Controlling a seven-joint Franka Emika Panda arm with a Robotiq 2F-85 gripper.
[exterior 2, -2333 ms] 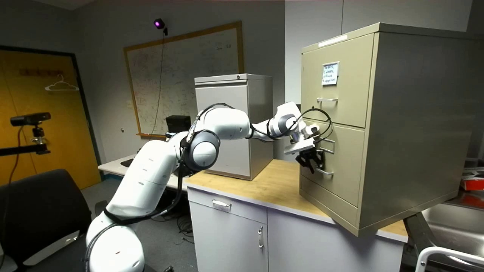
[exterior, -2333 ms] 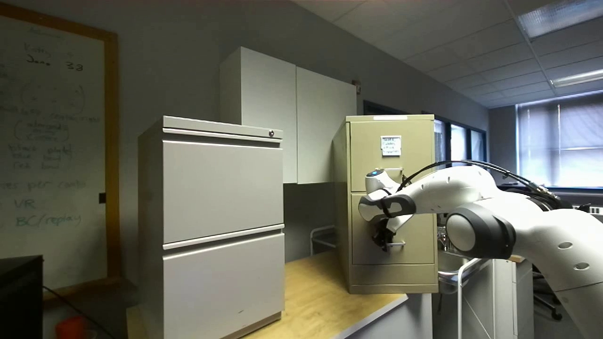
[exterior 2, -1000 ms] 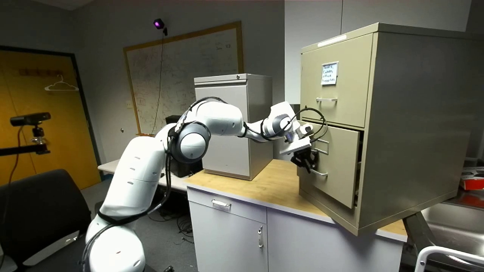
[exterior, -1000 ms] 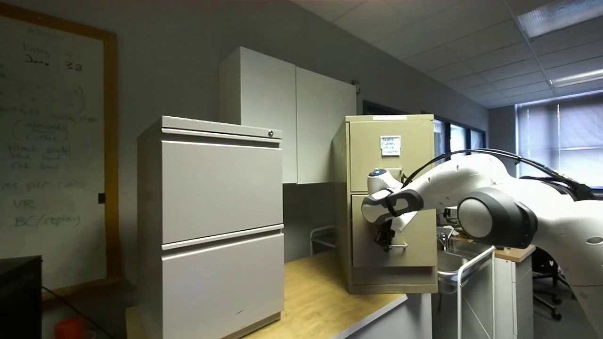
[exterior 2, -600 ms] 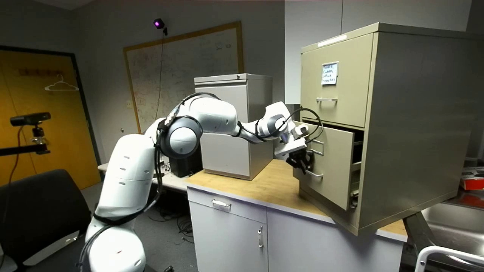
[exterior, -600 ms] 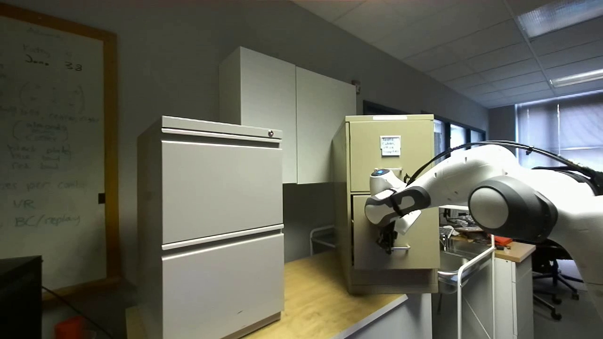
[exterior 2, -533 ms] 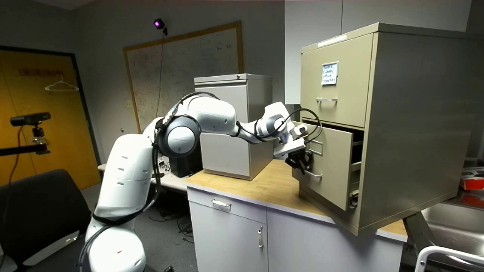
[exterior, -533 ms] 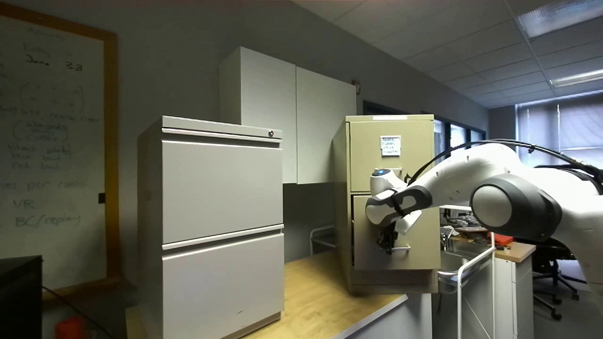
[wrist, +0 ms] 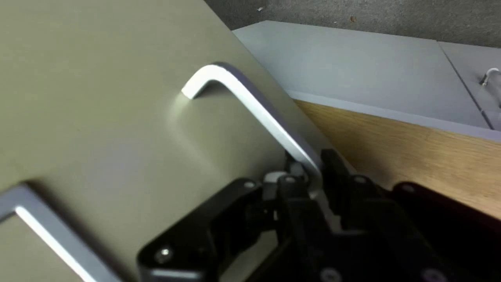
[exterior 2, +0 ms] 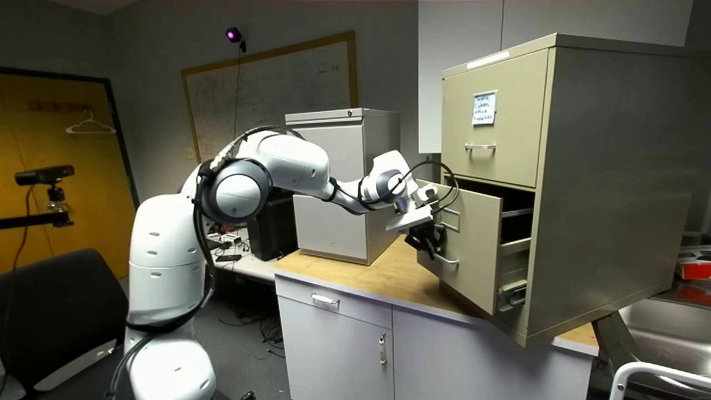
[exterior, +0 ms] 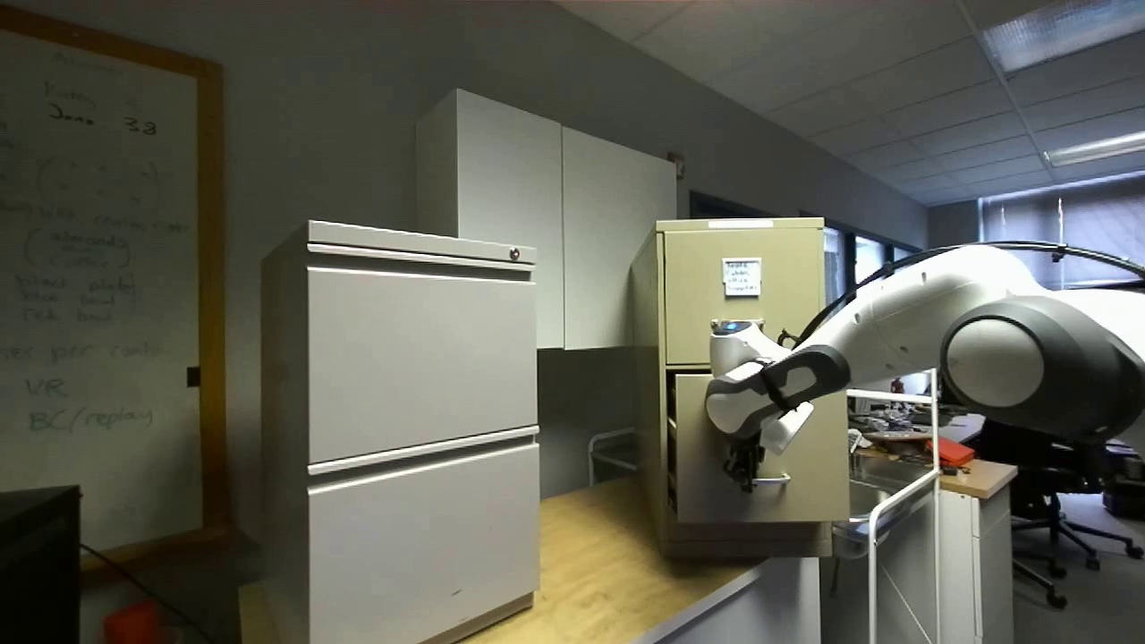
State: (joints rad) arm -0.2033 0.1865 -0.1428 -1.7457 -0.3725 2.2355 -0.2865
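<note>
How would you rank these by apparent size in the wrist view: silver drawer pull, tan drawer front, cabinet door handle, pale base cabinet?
Tan drawer front
Pale base cabinet
Silver drawer pull
Cabinet door handle, partly cut off

The arm (exterior 2: 289, 161) is glossy white and super rounded, with a chunky dark grey ring (exterior: 1078, 358) framing a pale cap (exterior: 995, 362) at the elbow (exterior 2: 238, 194). Little oval dimples (exterior 2: 156, 275) dot the lower segment (exterior 2: 166, 291). Black cables (exterior 2: 210, 272) run along it, cinched with black straps (exterior 2: 333, 190). Blue patch (exterior: 731, 328) atop the wrist (exterior: 738, 353), and the claw (wrist: 310, 168) is all black with silvery screws (wrist: 163, 252).
</note>
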